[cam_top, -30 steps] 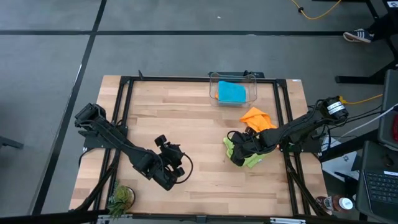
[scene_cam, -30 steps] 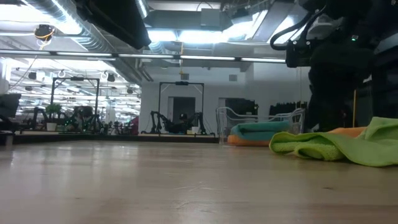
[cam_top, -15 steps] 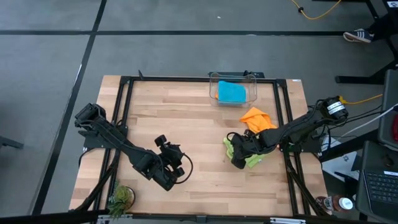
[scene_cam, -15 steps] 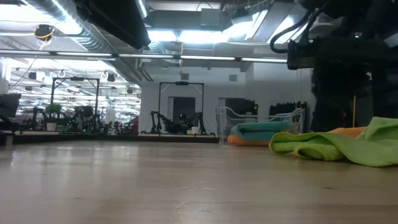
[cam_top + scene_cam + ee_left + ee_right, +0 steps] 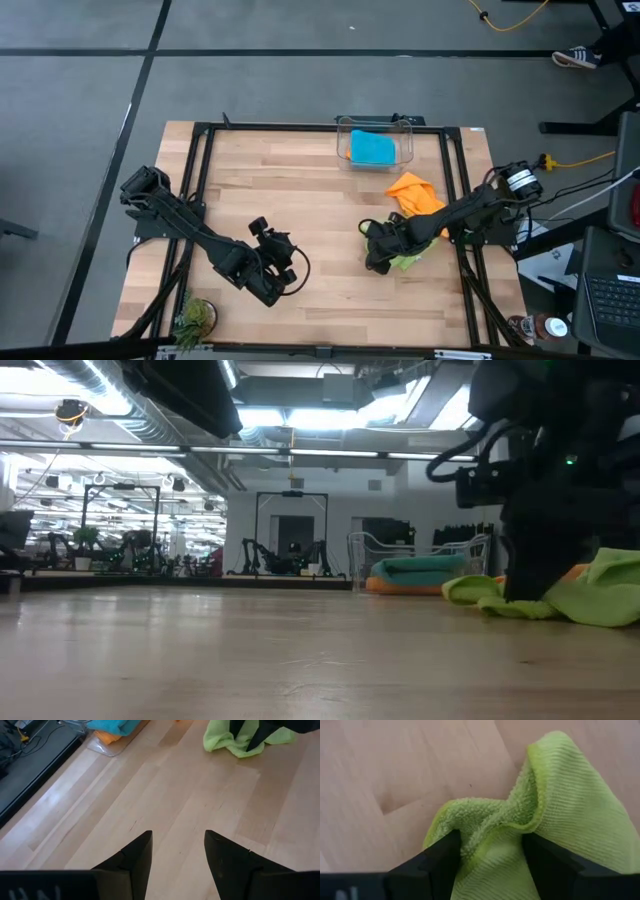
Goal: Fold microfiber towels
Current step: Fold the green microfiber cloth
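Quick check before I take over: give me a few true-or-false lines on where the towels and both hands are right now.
1. The right hand is at the lime green towel, fingers astride a bunched fold. True.
2. The teal-blue towel lies loose on the table. False: it sits in the clear bin.
3. The left hand holds an orange towel. False: it is open and empty.
4. An orange towel lies between the bin and the green towel. True.

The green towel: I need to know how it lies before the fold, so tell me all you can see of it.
The green towel is a lime cloth with a ribbed, fuzzy pile, rumpled into soft folds rather than flat. It lies on the wooden table toward its right side, next to the orange towel. The right gripper is down on it, its fingers open on either side of a raised fold.
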Robot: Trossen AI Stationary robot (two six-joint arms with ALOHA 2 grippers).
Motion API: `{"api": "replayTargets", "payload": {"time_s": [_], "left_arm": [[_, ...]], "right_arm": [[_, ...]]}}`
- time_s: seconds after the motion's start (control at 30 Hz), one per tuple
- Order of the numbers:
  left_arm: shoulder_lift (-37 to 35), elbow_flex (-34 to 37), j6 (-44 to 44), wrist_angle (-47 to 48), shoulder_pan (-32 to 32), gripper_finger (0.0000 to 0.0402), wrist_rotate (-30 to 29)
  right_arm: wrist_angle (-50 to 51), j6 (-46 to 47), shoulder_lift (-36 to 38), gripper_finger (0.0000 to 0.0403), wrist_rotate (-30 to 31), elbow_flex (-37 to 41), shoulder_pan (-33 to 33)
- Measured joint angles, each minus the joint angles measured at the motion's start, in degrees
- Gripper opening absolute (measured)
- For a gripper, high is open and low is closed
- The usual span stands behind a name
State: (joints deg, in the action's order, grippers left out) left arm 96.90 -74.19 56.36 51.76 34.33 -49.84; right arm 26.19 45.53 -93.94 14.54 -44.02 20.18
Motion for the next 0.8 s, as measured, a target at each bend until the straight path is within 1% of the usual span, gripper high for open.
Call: {"api": "replayTargets", "payload": {"time_s": [0.13,0.23,0.37,0.5,0.63,0.73,0.8], "left_arm": [[0.0,0.0,0.0,0.0,0.0,0.0173,0.0],[0.0,0.0,0.0,0.0,0.0,0.0173,0.0],[0.0,0.0,0.0,0.0,0.0,0.0173,0.0],[0.0,0.0,0.0,0.0,0.0,0.0173,0.0],[0.0,0.0,0.0,0.0,0.0,0.0173,0.9],[0.0,0.0,0.0,0.0,0.0,0.0173,1.5],[0.0,0.0,0.0,0.0,0.0,0.0173,1.5]], "right_arm": [[0.4,-4.0,0.3,0.021,-0.5,-0.3,-0.1],[1.8,-6.8,0.8,0.0189,-2.3,-2.1,-0.1],[0.4,-9.0,1.0,0.0137,-2.9,-6.8,-0.1],[-2.5,-11.3,0.9,0.0079,-2.8,-9.6,-0.1],[-1.9,-8.9,0.7,0.0037,-2.8,-10.4,-0.1],[2.2,-6.8,0.6,0.0032,-2.5,-10.4,-0.1],[5.0,-5.4,0.2,0.0043,-2.4,-9.7,-0.1]]}}
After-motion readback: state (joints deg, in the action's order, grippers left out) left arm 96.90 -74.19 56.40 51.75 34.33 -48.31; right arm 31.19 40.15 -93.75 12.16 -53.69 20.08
